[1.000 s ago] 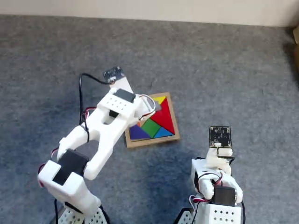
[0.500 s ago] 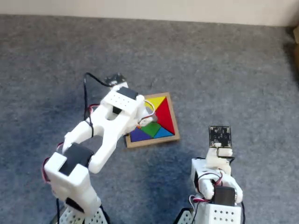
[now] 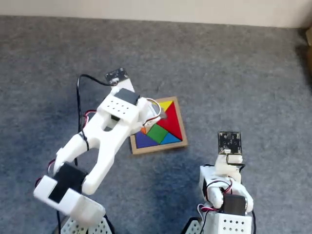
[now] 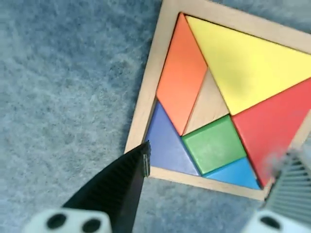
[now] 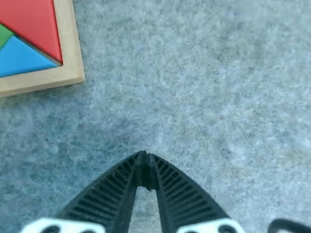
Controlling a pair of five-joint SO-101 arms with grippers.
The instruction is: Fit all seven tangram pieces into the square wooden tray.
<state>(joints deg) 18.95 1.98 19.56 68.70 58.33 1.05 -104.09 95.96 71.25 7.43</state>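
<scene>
Tray: the square wooden tray (image 3: 161, 148) is lying on the grey carpet (image 3: 243, 73), turned a little askew, ahead of both arm bases and nearer the left one.
Edges: in the left wrist view the rim is running unbroken round the colours, and the pieces are sitting flat inside it, edge to edge.
Pieces: the yellow triangle (image 4: 243, 63) and red triangle (image 4: 272, 126) are meeting along one long seam. The orange parallelogram (image 4: 182, 82) is lying against one rim side. The purple-blue triangle (image 4: 167, 148), green square (image 4: 214, 145) and light blue triangle (image 4: 233, 174) are lining the next side.
Middle spot: a pale wood-coloured triangle (image 4: 209, 104) is showing between orange, yellow and green. I cannot tell whether it is a piece or bare tray floor.
Left claw: the left gripper (image 4: 217, 158) is hanging over the tray with its fingers (image 4: 129, 179) spread wide and gripping nothing. The dark tip is sitting over the rim by the purple-blue triangle.
Right claw: the right gripper (image 5: 146, 167) is pressed together, tips touching and empty, over bare carpet, with a tray corner showing well apart from it.
Open room: carpet is lying open all round the tray, widest beyond it and towards the right arm's side.
In the way: the left arm (image 3: 105, 136) is stretching across the tray's left part in the high view. The right arm (image 3: 225, 187) is folded at its base, apart from the tray.
Around: a brown thing (image 3: 308, 44) is sitting at the far edge, well apart.
</scene>
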